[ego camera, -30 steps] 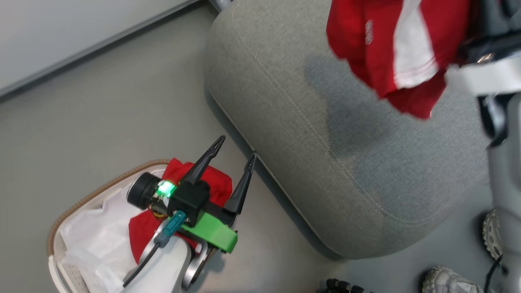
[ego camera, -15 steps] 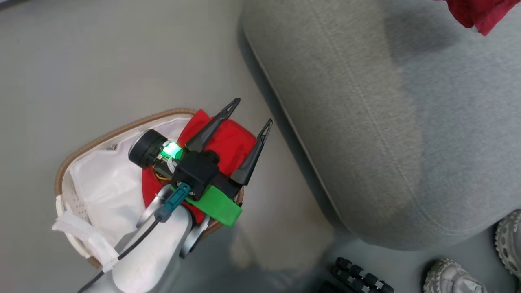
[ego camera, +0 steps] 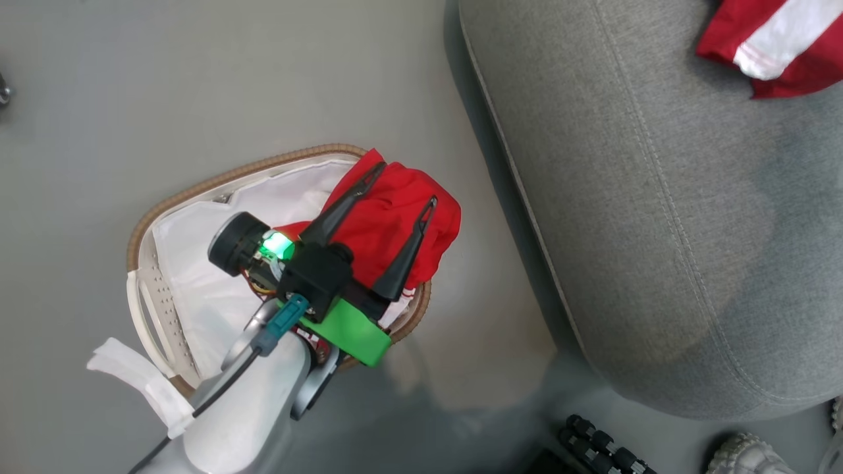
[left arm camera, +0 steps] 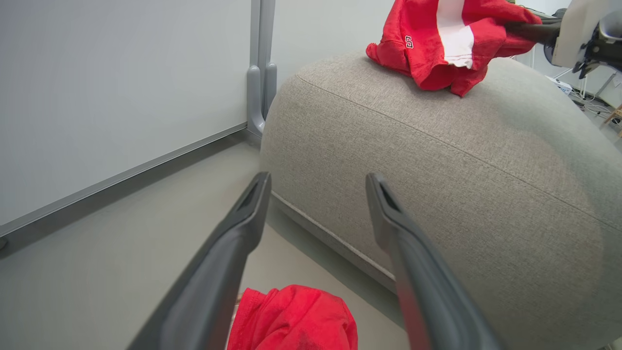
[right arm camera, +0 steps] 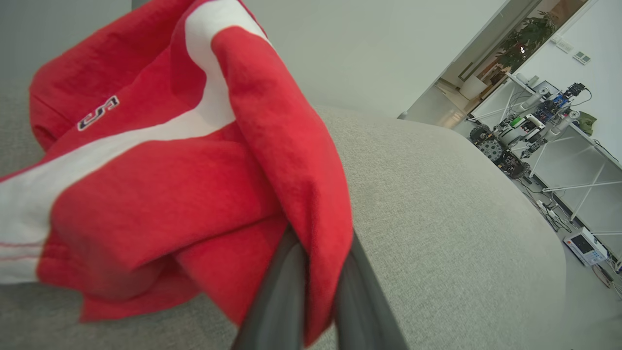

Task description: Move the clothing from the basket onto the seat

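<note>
The basket point(ego camera: 197, 191), oval with a brown woven rim and a white liner, stands on the floor beside the seat point(ego camera: 658, 217). One piece of red clothing point(ego camera: 395, 217) is heaped at the basket's end nearest the seat and shows again as red cloth point(left arm camera: 296, 316) in the left wrist view. My left gripper point(ego camera: 405, 184) hovers open above it, holding nothing. A second red garment with a white stripe point(ego camera: 777, 46) lies on the seat. My right gripper point(right arm camera: 320, 248) is shut on a fold of that garment point(right arm camera: 170, 184), and the cloth drapes over its fingertips.
A grey wall panel and metal post point(left arm camera: 260, 73) stand behind the seat's rounded corner. A black ribbed part point(ego camera: 606, 447) and a grey treaded shape point(ego camera: 744, 454) lie on the floor at the seat's near edge. Benches with equipment point(right arm camera: 534, 126) stand beyond the seat.
The head camera has swung, shifting the whole picture. The striped garment hung above the seat and now rests on it. The left gripper's tips, earlier past the basket rim, now sit over the basket garment.
</note>
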Robot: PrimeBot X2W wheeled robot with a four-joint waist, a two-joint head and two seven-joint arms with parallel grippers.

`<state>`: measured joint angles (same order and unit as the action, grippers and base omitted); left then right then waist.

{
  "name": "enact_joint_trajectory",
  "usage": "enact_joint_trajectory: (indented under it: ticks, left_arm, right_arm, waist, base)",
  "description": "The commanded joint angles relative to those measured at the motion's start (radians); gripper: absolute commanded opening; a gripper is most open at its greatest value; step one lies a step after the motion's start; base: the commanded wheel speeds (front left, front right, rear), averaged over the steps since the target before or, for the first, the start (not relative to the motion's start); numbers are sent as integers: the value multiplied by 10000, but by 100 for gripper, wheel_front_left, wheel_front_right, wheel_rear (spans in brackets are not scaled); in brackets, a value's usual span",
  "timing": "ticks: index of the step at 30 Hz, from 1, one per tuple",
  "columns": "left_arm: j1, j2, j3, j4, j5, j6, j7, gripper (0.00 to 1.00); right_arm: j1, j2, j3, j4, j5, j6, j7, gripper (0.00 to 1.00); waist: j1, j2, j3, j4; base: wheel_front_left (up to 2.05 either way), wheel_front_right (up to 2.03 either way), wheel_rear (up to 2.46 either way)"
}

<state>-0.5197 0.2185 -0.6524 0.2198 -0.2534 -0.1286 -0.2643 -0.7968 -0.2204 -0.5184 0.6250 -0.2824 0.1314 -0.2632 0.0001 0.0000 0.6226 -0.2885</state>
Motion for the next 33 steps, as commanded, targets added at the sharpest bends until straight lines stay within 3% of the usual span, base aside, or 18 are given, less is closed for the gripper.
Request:
enact_joint_trajectory:
  ticks: [1, 7, 16, 23, 33]
  left_arm:
    - [192, -26, -38, 43, -59, -34, -2, 100]
    - [514, -357, 27, 301, -147, -35, -2, 100]
    - [1134, -904, 418, 604, -113, -33, -2, 100]
    - [1686, -1213, 1130, 849, 65, -22, -3, 100]
    - [2600, -1428, 2788, 1129, 370, 184, -2, 100]
  right_arm:
    - [246, 95, -142, -51, 4, -14, -24, 100]
    - [1723, 615, -489, -982, 426, -14, -24, 100]
    - [3345, 733, 535, -2604, 1344, -14, -26, 100]
    - [4007, 1113, 1707, -3523, 2140, -14, -24, 100]
    - [4545, 1598, 3026, -3699, 2628, -14, -24, 100]
  waist:
    - [-1, 0, -296, -111]
    - [-1, 0, -1146, -234]
    - [-1, 0, -2415, 14]
    - [-1, 0, -3231, 682]
    - [-1, 0, -4101, 1878]
  base:
    - [0, 0, 0]
    - [0, 0, 0]
    - [0, 0, 0]
    - [0, 0, 0]
    - [0, 0, 0]
